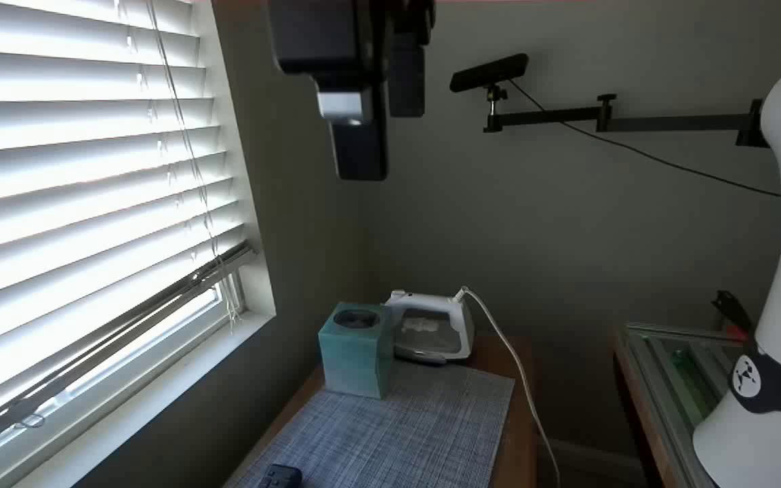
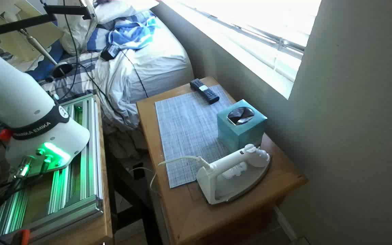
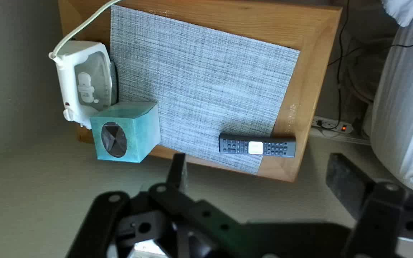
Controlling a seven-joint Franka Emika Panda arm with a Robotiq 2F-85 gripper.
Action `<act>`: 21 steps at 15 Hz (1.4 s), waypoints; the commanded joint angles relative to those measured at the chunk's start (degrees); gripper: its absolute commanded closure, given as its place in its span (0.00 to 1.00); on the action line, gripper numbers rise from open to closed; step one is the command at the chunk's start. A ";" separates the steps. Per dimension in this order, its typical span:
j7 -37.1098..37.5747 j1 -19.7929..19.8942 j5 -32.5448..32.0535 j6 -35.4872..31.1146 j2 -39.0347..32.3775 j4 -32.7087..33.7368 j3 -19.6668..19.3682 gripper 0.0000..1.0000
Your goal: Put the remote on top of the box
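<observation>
Hovering: one gripper, spread wide!
Wrist-view right: one remote, partly on placemat.
Wrist-view left: one box, one iron just beside.

Daylight pours in through the blinds, and the window is totally blown out in an exterior view — but the wall sits dim and grey. Green light glows at the robot's base and tints the metal rails. In the wrist view, the remote throws a soft shadow on the mat, and the gripper up close looks dark, kinda blurry.
</observation>
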State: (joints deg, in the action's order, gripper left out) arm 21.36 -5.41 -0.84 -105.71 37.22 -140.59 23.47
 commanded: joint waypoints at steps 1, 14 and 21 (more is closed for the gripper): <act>0.85 -1.59 -0.91 0.13 -0.47 0.13 -1.27 0.00; 15.32 6.93 0.79 -3.61 -13.67 1.80 -7.68 0.00; 21.55 6.44 -0.36 -7.22 -18.38 -0.13 -10.94 0.00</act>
State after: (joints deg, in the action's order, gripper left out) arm 42.49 2.61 -0.68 -113.01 18.97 -140.77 14.04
